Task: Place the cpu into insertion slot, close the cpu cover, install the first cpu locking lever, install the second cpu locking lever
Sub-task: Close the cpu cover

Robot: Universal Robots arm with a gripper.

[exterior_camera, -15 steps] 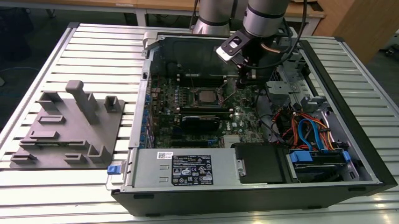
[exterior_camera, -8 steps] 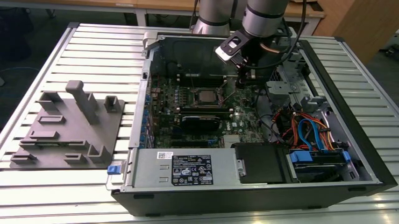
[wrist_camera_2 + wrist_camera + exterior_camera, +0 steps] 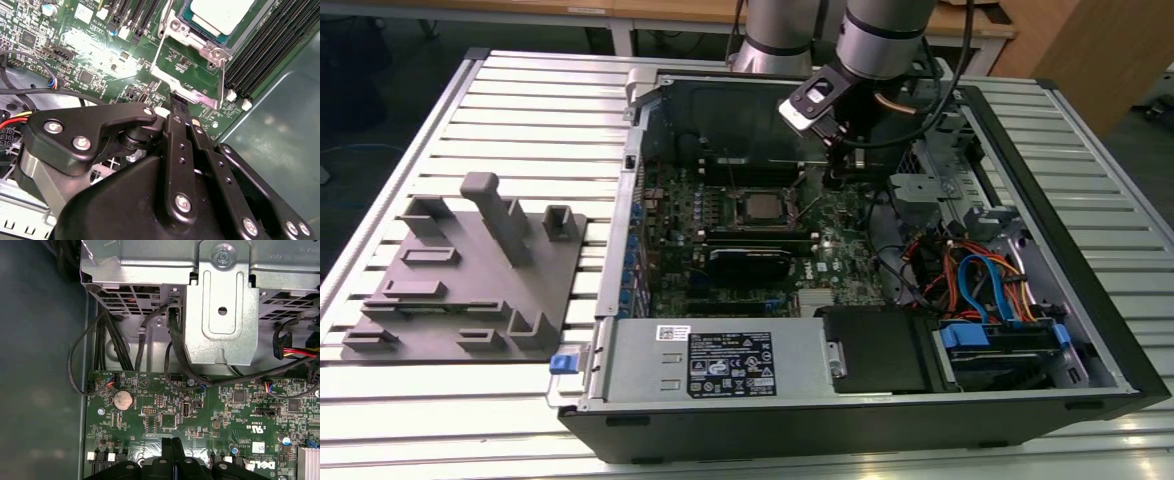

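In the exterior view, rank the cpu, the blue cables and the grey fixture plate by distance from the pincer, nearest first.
1. cpu: just to the exterior view's left of the pincer.
2. blue cables: inside the case, toward the exterior view's right.
3. grey fixture plate: outside the case, far to the exterior view's left.

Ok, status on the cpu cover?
Gripper shut, tip at free edge of the cpu cover. Cover open; cpu sits in the insertion slot. Black cables lie apart from it.
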